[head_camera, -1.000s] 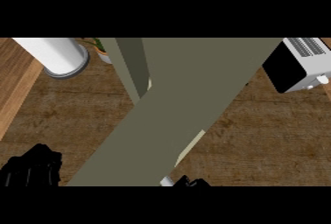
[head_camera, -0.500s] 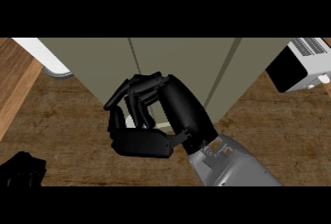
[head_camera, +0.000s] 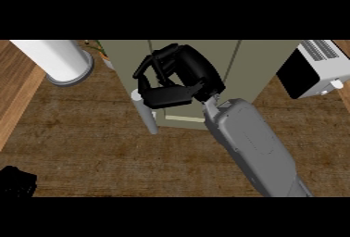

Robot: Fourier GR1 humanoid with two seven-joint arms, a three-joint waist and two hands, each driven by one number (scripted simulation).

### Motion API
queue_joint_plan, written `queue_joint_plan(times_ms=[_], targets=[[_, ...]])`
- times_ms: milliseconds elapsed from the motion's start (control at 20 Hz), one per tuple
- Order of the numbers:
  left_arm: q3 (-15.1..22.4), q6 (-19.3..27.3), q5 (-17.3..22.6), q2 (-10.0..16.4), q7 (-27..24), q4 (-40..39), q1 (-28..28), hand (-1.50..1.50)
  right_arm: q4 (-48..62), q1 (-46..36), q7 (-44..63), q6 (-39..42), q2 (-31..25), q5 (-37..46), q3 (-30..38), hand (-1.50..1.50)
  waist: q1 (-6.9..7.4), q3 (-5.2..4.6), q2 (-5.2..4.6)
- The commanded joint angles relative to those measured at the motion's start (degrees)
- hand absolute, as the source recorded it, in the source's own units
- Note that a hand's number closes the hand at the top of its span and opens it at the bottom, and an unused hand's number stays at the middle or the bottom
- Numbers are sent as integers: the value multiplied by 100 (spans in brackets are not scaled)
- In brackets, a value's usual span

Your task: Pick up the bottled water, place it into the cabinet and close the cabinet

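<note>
The olive-green cabinet (head_camera: 253,69) stands at the top middle, its single door facing me, with a silver handle (head_camera: 146,115) on the door's left edge. My right hand (head_camera: 179,78) lies against the door just above that handle, fingers loosely bent and holding nothing, with the grey forearm (head_camera: 249,143) running down to the lower right. No bottled water shows anywhere. My left hand (head_camera: 16,181) is a dark shape in the lower left corner, low over the wooden counter (head_camera: 89,157).
A white cylinder (head_camera: 56,60) stands at the top left beside the cabinet. A white appliance with a black front (head_camera: 311,69) sits at the top right. A bit of greenery (head_camera: 97,45) peeks out behind the cylinder.
The cabinet door, swung wide over the counter a second ago, now lies flat with the cabinet front. My right hand has come up against it, and the left hand has sunk towards the corner.
</note>
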State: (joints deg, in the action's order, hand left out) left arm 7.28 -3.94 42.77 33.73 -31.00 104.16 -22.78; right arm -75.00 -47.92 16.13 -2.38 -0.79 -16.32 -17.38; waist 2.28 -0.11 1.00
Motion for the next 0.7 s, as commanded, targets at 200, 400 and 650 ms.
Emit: queue_joint_plan(times_ms=[200,400,650], targets=[[-77,-230,22,40,47,-127,97,150,1430,-298,-794,543,-573,-46,749,150,-24,8,-212],[-16,-233,-4,53,101,95,49,150,1786,-586,-815,538,-572,-76,873,150,99,7,-239],[16,46,-102,-79,172,151,228,150,1853,-547,-1013,884,-726,-139,864,150,-28,10,-227]])
